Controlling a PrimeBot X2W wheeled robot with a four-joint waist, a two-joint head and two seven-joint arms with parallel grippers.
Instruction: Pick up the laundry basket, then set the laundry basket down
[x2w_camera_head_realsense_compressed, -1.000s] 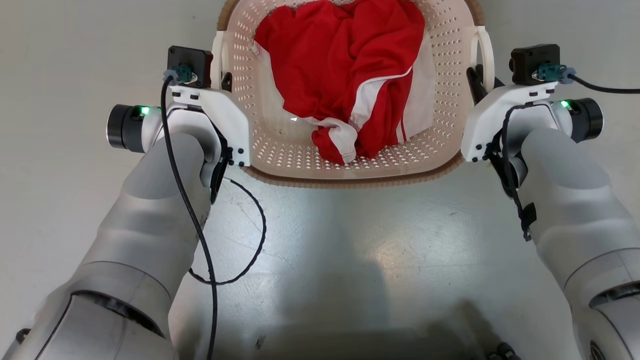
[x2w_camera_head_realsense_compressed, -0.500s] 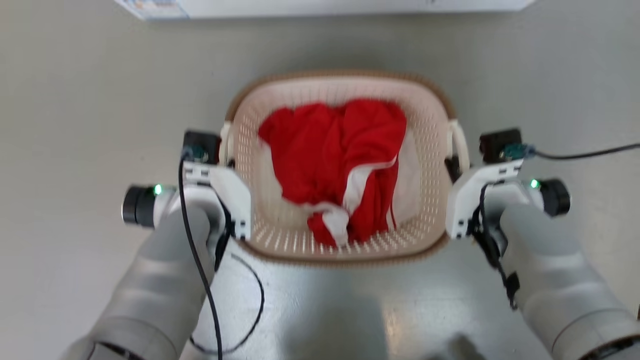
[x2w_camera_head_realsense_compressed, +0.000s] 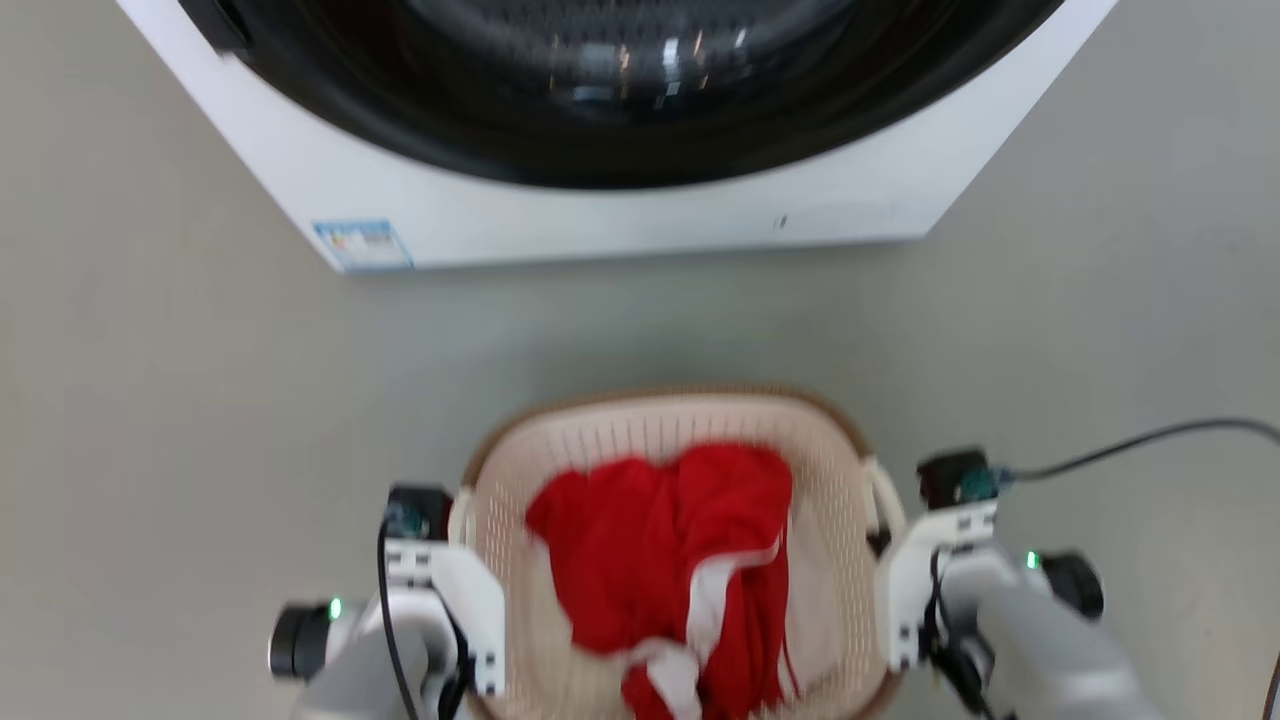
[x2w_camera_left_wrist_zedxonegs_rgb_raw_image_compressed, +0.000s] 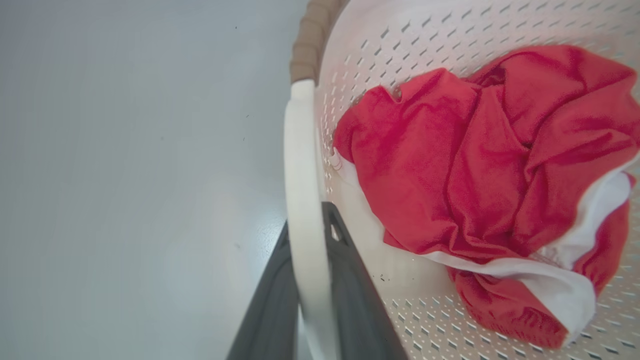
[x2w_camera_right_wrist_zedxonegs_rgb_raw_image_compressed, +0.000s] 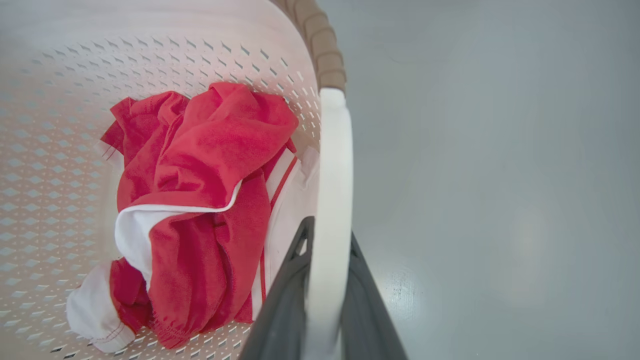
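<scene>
**Change since the earlier frames:** the whole head view has shifted, which is a camera move. A washing machine (x2w_camera_head_realsense_compressed: 600, 220) now stands along the top, and the laundry basket (x2w_camera_head_realsense_compressed: 660, 400) sits lower and smaller in the view. Basket and arms keep the same relation as before, one arm at each side.

**Item:** laundry basket, cream, perforated, with a brown rim. It holds a red-and-white garment (x2w_camera_head_realsense_compressed: 660, 560).

**Location:** just over the grey floor (x2w_camera_head_realsense_compressed: 200, 400), between the two arms, directly before the robot. It is well apart from the washing machine.

**Left pincer** (x2w_camera_left_wrist_zedxonegs_rgb_raw_image_compressed: 307, 225)**:** pinching the left handle (x2w_camera_left_wrist_zedxonegs_rgb_raw_image_compressed: 300, 165), one dark finger on each side of the white loop.

**Right pincer** (x2w_camera_right_wrist_zedxonegs_rgb_raw_image_compressed: 330, 230)**:** pinching the right handle (x2w_camera_right_wrist_zedxonegs_rgb_raw_image_compressed: 335, 160) in the same way.

**Progress:** both grasps are made. The base has left the floor, and the lift is under way. The carry, if any, and the setting down are left, along with the release of both handles.

**Orientation:** the open mouth faces up and the rim looks level. The handles lie to the robot's left and right. The long axis appears to run handle to handle, across the robot's front and roughly parallel to the washing machine's face. The near edge is cut off, so this is a judgement.
</scene>
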